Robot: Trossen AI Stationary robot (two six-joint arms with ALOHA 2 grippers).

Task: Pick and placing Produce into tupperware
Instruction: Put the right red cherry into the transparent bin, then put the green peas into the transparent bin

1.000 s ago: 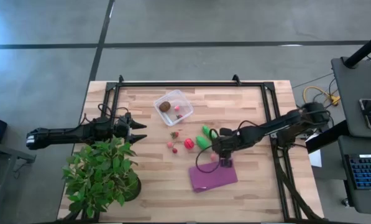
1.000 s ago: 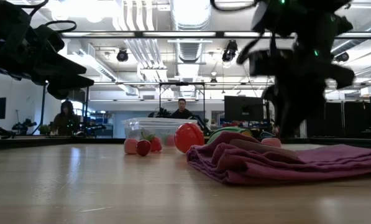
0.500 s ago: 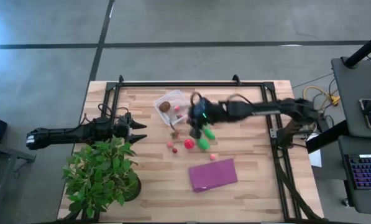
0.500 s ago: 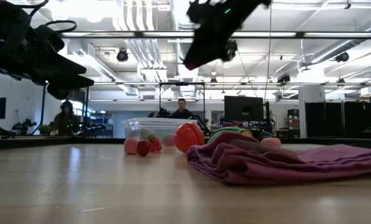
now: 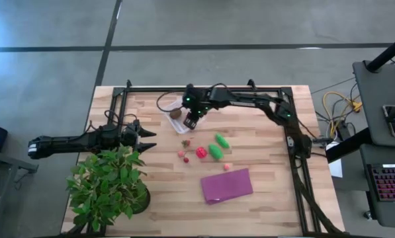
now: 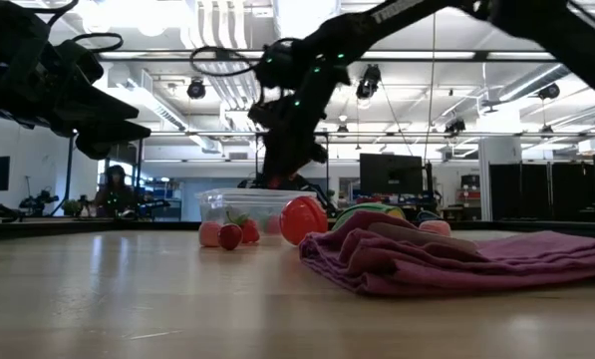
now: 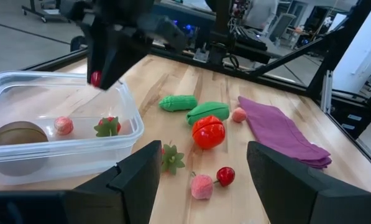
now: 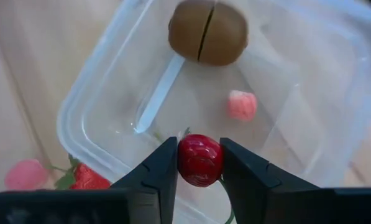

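Note:
The clear square tupperware (image 5: 170, 108) stands at the far middle of the table. A brown ball (image 8: 207, 31), a pink piece (image 8: 242, 104) and a strawberry (image 7: 108, 126) lie in it. My right gripper (image 5: 190, 123) hangs over the tupperware, shut on a small red cherry (image 8: 199, 163). More produce lies on the wood nearer the middle: two green pieces (image 5: 218, 145), a red round one (image 5: 201, 152) and small pink and red ones (image 5: 183, 156). My left gripper (image 5: 147, 139) waits open at the table's left. My right gripper pinches the cherry's two sides (image 8: 184, 159) between its two fingertips (image 8: 163, 168). The fingers slant down at it from above, coming from the table's right. The cherry hangs clear, above the inside of the tupperware (image 8: 79, 106) near its front wall.
A folded purple cloth (image 5: 226, 186) lies at the near middle, with a pink ball (image 5: 227, 166) just beyond it. A leafy potted plant (image 5: 110, 186) fills the near left corner. A black frame (image 5: 204, 88) runs along the table's far and side edges.
My right gripper has swung from the purple cloth's far edge toward the table's far left, rising over the loose produce, and now hangs above the tupperware. It has stayed shut, with the cherry between its fingers.

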